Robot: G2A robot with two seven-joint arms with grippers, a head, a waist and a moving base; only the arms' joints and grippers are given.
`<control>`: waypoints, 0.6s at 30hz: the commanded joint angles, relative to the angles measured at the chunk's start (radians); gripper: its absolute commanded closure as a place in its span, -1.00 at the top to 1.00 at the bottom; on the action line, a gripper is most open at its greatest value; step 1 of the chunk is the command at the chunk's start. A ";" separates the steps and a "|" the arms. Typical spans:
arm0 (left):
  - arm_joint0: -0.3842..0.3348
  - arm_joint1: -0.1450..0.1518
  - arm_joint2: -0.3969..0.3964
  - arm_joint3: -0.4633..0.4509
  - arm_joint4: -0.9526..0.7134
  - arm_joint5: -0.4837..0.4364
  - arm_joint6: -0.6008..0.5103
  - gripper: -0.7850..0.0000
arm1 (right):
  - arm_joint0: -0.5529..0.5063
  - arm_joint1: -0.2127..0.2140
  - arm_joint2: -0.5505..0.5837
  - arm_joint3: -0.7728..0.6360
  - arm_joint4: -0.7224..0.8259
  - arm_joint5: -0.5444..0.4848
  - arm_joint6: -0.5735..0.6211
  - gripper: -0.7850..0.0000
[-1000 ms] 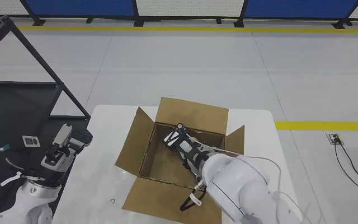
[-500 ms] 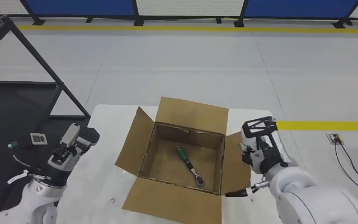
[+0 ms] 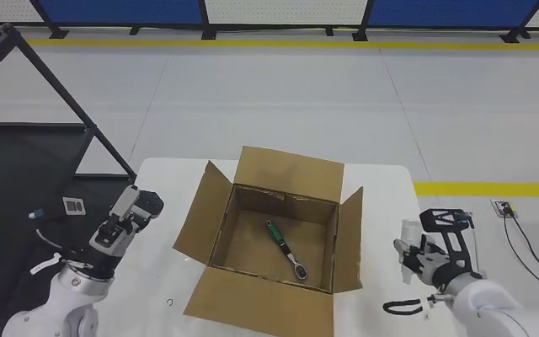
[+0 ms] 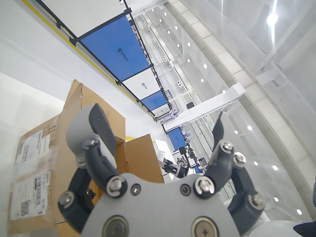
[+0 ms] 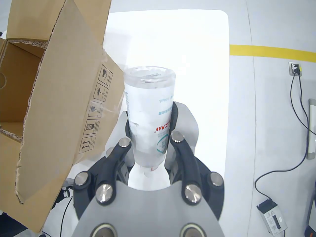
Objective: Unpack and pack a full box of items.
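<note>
1. Pale grey hall floor (image 3: 278, 93) all around, crossed by a yellow line (image 3: 253, 42), with blue and white panels (image 3: 118, 10) along the far side.
2. On the white, round-cornered bench (image 3: 160, 253): an open brown cardboard box (image 3: 290, 173), with its left, far and near flaps folded outward and its right flap (image 5: 61, 99) standing nearly upright.
3. Inside the box, flat on its bottom: a metal ratchet wrench with a green handle (image 3: 286, 249), lying aslant, handle end toward the far wall, head toward the near one.
4. To the right of the box, by the bench's right edge: the right gripper (image 5: 150, 124), fingers (image 5: 174, 122) clamped on either side of a clear plastic bottle with a printed label (image 5: 148, 99).
5. Bottle gripped near its neck end, flat base pointing away from the wrist, outside the box and just beside the upright right flap, over bare white bench.
6. To the left of the box and well apart from it, above the bench's left edge: the left gripper (image 4: 158, 119), tilted upward toward the ceiling lights, fingers (image 4: 101, 127) spread wide with nothing between them.
7. On the floor at the far right: a small socket plate with a black cable (image 3: 505, 209) trailing from it.
</note>
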State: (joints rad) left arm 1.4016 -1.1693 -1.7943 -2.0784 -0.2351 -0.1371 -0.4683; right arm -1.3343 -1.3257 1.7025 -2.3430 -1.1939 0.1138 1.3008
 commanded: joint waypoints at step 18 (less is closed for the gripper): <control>0.034 0.003 0.006 -0.029 0.023 0.005 0.033 1.00 | 0.275 0.012 -0.061 0.591 0.001 0.002 0.019 -1.00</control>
State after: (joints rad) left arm 1.4331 -1.1666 -1.7860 -2.1037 -0.2114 -0.1327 -0.4370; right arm -1.0786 -1.3155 1.6369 -1.8166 -1.1979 0.1308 1.3306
